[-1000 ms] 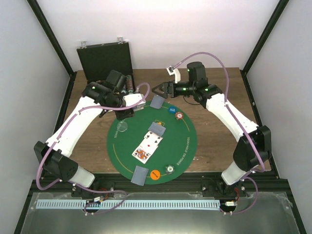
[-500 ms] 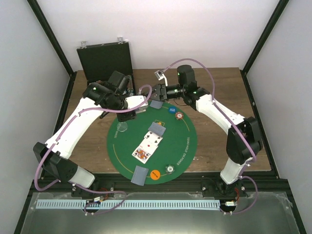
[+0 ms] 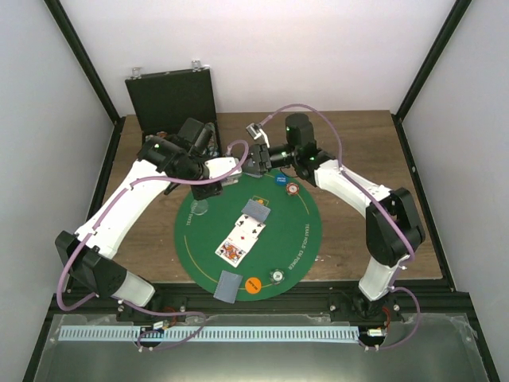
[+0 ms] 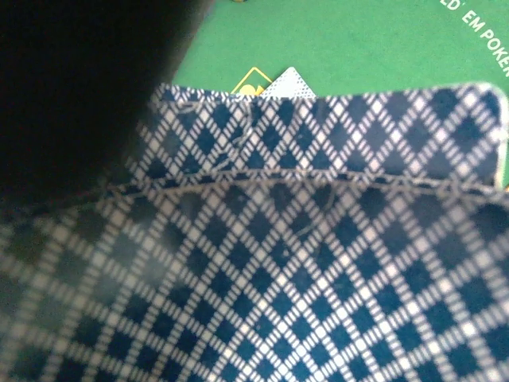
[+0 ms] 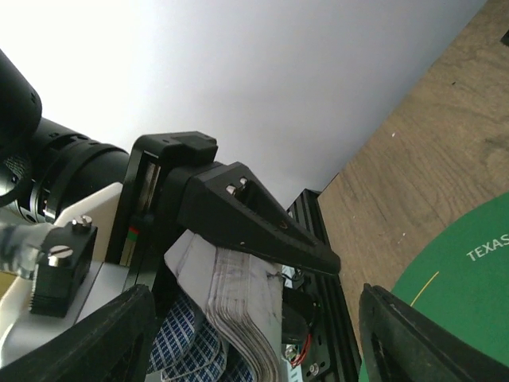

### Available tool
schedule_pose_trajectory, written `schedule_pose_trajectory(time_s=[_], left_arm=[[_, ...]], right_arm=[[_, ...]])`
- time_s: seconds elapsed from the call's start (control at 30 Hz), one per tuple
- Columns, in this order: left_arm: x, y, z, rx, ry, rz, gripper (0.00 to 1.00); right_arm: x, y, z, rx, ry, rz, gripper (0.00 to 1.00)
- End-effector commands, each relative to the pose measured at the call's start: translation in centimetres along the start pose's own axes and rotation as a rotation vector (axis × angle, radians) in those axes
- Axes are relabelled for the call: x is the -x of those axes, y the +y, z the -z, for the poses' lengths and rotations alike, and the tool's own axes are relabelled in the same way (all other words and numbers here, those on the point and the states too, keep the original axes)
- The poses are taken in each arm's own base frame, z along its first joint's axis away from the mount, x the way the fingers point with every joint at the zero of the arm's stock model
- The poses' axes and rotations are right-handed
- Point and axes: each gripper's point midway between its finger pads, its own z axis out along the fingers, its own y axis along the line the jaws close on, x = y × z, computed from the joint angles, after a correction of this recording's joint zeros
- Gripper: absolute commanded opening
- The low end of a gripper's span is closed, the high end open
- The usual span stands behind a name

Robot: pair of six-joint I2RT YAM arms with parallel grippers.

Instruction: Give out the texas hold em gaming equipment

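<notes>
At the bottom of the top view, a face-down card (image 3: 227,285) lies on the green mat (image 3: 302,239), with an orange disc (image 3: 254,285) just beside it. Higher up, at the upper edge of the mat, the left gripper (image 3: 236,168) is clenched on a deck of cards (image 5: 238,296). The right gripper (image 3: 255,161) is released, its fingers (image 5: 87,334) spread wide, facing the deck.
</notes>
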Motion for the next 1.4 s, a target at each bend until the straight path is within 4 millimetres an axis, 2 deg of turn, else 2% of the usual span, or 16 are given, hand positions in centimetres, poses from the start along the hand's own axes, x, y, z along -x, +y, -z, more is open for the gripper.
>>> schedule_pose_trajectory(time_s=[0.0, 0.17, 0.3, 0.4, 0.6, 0.8, 1.03, 1.27, 1.37], left_arm=[[1.3, 0.0, 0.5, -0.006, -0.065, 0.019, 0.41], [2.0, -0.5, 0.7, -0.038, -0.099, 0.031, 0.41], [1.9, 0.0, 0.5, -0.014, -0.088, 0.041, 0.41], [2.0, 0.3, 0.6, -0.003, -0.093, 0.046, 0.41], [2.0, 0.5, 0.6, 0.006, -0.088, 0.050, 0.41], [1.2, 1.0, 0.3, 0.040, -0.056, 0.050, 0.39], [0.3, 1.6, -1.0, 0.073, -0.008, 0.054, 0.39], [0.1, 1.5, -1.1, 0.073, -0.004, 0.051, 0.39], [-0.1, 1.4, -1.3, 0.067, 0.000, 0.052, 0.39]], right_arm=[[-0.9, 1.3, -0.9, 0.037, 0.039, 0.043, 0.71], [-0.7, 1.3, -0.9, 0.032, 0.023, 0.041, 0.70], [-1.1, 1.5, -1.7, 0.038, 0.041, 0.044, 0.71], [-1.5, 0.8, -2.3, 0.036, 0.053, 0.027, 0.72], [-0.6, -1.1, -2.5, -0.048, 0.028, 0.030, 0.71], [-0.3, -1.8, -1.2, -0.151, 0.000, 0.042, 0.52], [-0.3, -2.4, -0.3, -0.229, -0.007, 0.042, 0.45], [0.2, -2.7, 0.8, -0.288, -0.029, 0.054, 0.40], [0.2, -2.4, 0.9, -0.276, -0.027, 0.054, 0.33]])
